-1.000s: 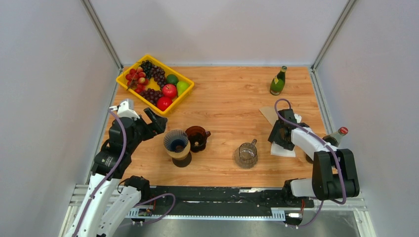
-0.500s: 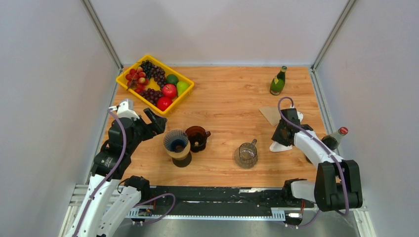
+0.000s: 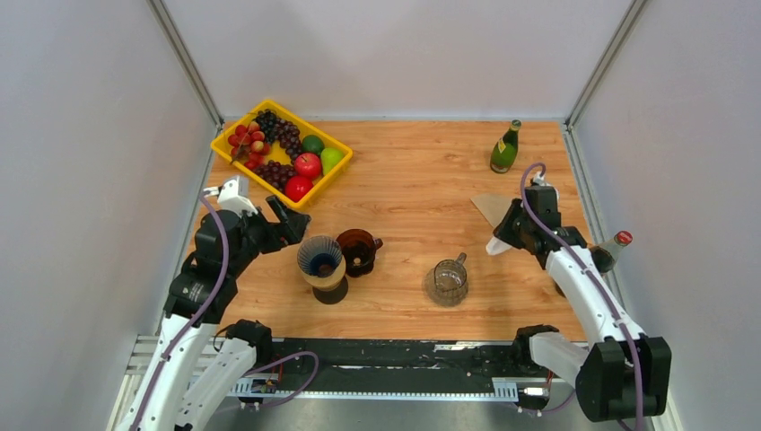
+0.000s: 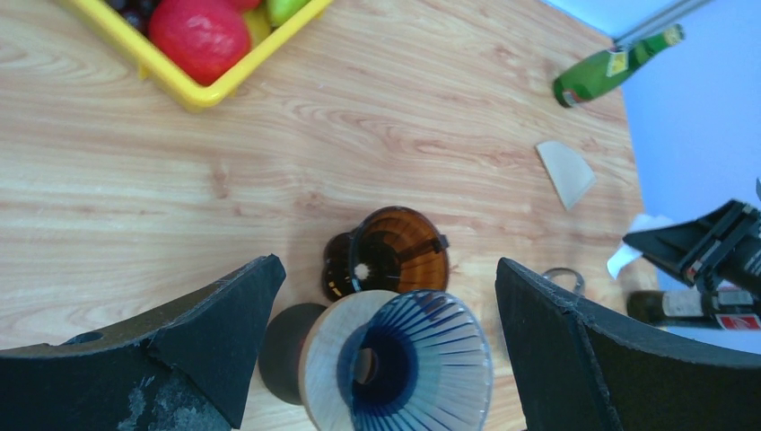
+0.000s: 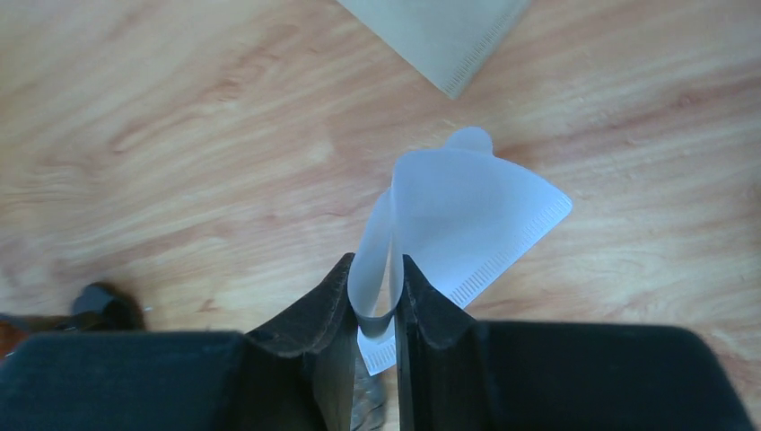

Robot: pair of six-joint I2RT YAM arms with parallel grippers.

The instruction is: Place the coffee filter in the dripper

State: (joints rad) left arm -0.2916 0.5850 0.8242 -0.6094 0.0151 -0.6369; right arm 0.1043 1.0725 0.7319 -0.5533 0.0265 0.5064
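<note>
The wooden desk carries everything. At its far left corner sits a yellow tray of grapes, apples and a lime. Near the front left stands the dripper, a blue-ribbed cone on a dark base, with a brown cup touching its right side. A glass jug stands apart to the right. A green bottle is upright at the far right, and a red-capped bottle sits by the right wall, partly behind the right arm.

The left fingers are spread wide with nothing between them, poised just left of the dripper. The right fingers are pinched narrow on the white filter, which curls out from them over the desk, well apart from the dripper. A brown filter lies flat just beyond it.
</note>
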